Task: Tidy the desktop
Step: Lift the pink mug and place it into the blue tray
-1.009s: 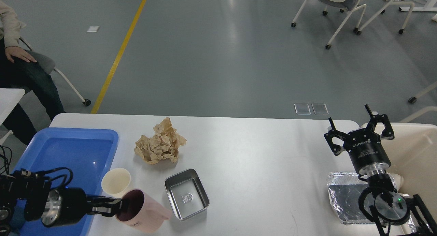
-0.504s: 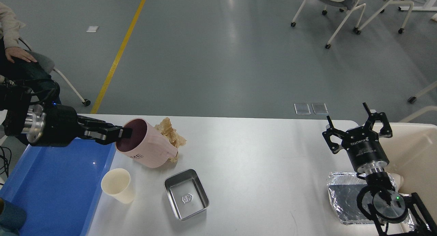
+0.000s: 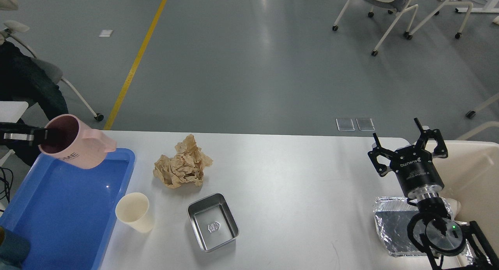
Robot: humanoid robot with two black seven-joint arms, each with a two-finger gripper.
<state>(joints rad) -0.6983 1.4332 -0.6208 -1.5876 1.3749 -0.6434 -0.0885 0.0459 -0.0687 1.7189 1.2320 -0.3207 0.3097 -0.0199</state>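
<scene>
The light grey-white desktop [image 3: 296, 184] fills the lower half of the head view. My left gripper [image 3: 43, 137] is at the far left, shut on the rim of a pink mug [image 3: 76, 147], and holds it tilted in the air above the far end of the blue tray [image 3: 62, 207]. My right gripper [image 3: 407, 149] is open and empty above the desktop's right side. On the desktop lie a crumpled brown paper [image 3: 182, 164], a cream paper cup [image 3: 134, 212], a small metal tray [image 3: 213, 221] and a foil-wrapped slab [image 3: 391, 227].
A cream-coloured bin [image 3: 473, 176] stands at the right edge, beside my right arm. A seated person's dark legs [image 3: 23, 82] and a chair are at the far left. White chairs [image 3: 393, 12] stand on the floor behind.
My left gripper has lifted the pink mug from the desktop's front and carried it left, from beside the brown paper to above the blue tray. The right arm has barely moved.
</scene>
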